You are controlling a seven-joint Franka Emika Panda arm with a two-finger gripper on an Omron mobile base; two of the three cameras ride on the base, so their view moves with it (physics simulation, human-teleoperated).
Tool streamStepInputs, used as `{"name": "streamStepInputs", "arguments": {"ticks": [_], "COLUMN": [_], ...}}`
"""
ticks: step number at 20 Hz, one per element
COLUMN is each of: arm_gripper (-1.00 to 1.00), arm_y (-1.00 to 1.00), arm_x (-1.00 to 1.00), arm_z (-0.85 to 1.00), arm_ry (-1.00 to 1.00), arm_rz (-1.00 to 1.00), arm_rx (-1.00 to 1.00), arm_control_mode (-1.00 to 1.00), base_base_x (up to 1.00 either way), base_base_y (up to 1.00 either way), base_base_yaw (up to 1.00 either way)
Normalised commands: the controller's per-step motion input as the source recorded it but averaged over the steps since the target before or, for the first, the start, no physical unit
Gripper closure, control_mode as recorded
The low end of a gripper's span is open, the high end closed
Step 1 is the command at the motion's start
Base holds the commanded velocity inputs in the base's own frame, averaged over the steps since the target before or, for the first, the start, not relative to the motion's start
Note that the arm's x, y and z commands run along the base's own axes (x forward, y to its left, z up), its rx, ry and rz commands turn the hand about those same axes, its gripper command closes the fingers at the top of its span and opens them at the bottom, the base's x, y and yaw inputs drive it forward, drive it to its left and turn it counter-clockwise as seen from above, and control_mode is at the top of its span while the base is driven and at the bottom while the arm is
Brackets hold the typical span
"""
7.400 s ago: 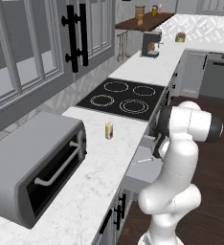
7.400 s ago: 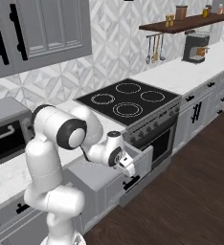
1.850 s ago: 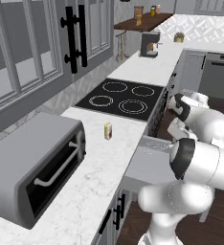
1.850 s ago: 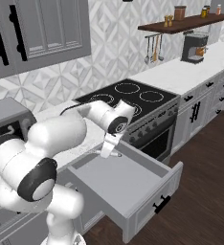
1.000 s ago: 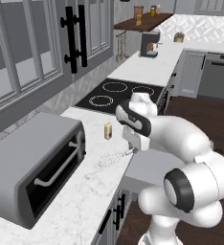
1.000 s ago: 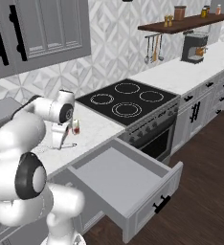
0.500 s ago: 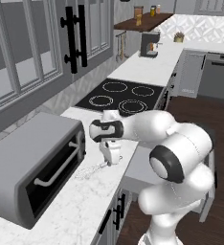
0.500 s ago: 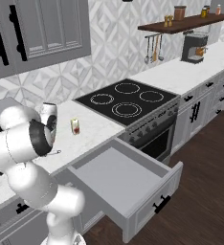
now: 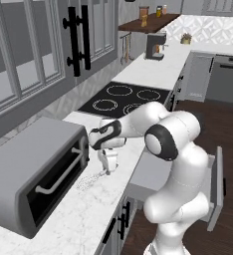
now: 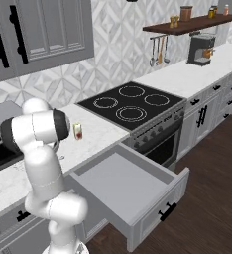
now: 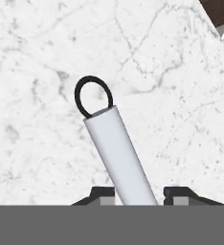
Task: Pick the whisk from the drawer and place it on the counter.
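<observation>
Whisk (image 11: 118, 150) handle w/ black end ring sits between hand (image 11: 133, 194) fingertips, just above white marble worktop (image 11: 37, 57); can't tell if clamped or let go. Left to right, left base view: toaster oven (image 9: 34, 174), hand (image 9: 108, 160) pointing down at worktop, open drawer (image 9: 215, 187).

Even, bright rendered light; soft shadows; no glare; slightly coarse, sharp focus.

toaster oven (image 9: 36, 174) on surface (image 9: 98, 199) left of hand (image 9: 108, 167). cooktop (image 9: 126, 97) further along behind hand. drawer (image 10: 133, 191) sticks out below surface edge. whisk (image 11: 118, 155) over surface between fingertips (image 11: 178, 194).
</observation>
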Motion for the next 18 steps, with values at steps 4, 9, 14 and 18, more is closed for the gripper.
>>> {"name": "streamStepInputs", "arguments": {"ticks": [4,9,14,18], "arm_gripper": [-1.0,-1.0,-1.0,-1.0], "arm_y": [0.03,-0.15,-0.37,-0.97], "arm_x": [0.0,-0.31,-0.5,-0.94], "arm_z": [-0.44,0.16,0.58,0.66], "arm_ry": [0.0,-0.13,-0.34,-0.23], "arm_rz": [0.0,0.0,0.0,0.0], "arm_rx": [0.0,0.0,0.04,0.16], "arm_control_mode": [-1.0,-1.0,-1.0,-1.0], "base_base_x": [0.0,0.0,0.0,0.0], "base_base_y": [0.0,0.0,0.0,0.0], "base_base_yaw": [0.0,0.0,0.0,0.0]}}
